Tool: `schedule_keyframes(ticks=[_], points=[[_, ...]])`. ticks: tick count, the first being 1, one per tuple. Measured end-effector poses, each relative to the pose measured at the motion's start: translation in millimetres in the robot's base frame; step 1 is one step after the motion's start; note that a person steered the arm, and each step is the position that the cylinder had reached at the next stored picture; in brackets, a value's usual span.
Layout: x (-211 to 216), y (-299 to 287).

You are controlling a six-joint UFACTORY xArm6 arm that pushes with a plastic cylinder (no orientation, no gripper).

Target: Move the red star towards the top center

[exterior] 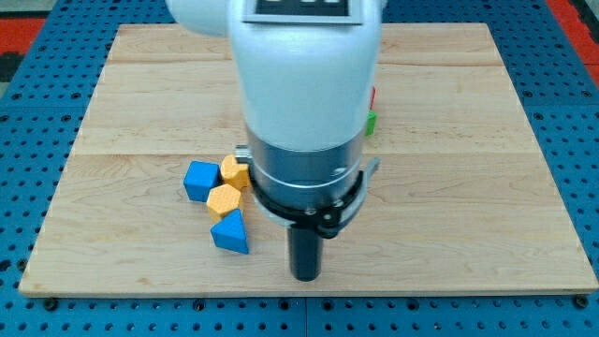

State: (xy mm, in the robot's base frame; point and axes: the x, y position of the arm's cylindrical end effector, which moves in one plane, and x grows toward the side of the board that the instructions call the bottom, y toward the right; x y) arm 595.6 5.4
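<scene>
Single high frontal view, angled down, close over the wooden board (pixel 468 187).

On the wooden table (pixel 449 187) I see a blue cube (pixel 198 181) touching 2 yellow blocks (pixel 234 172) (pixel 225 199); a blue triangular block (pixel 231 232) sits below.

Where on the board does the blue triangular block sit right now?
The blue triangular block sits in the view's lower left-centre, just below the lower yellow hexagonal block and left of my tip.
</scene>
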Motion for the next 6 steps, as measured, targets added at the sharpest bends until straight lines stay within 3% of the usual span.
schedule_keyframes(ticks=[2,3,4,5,6], points=[[-147.3,53.5],[-164.5,8.9],[-191.9,9.3],[-264.1,-12.9],[-293.4,6.7]])
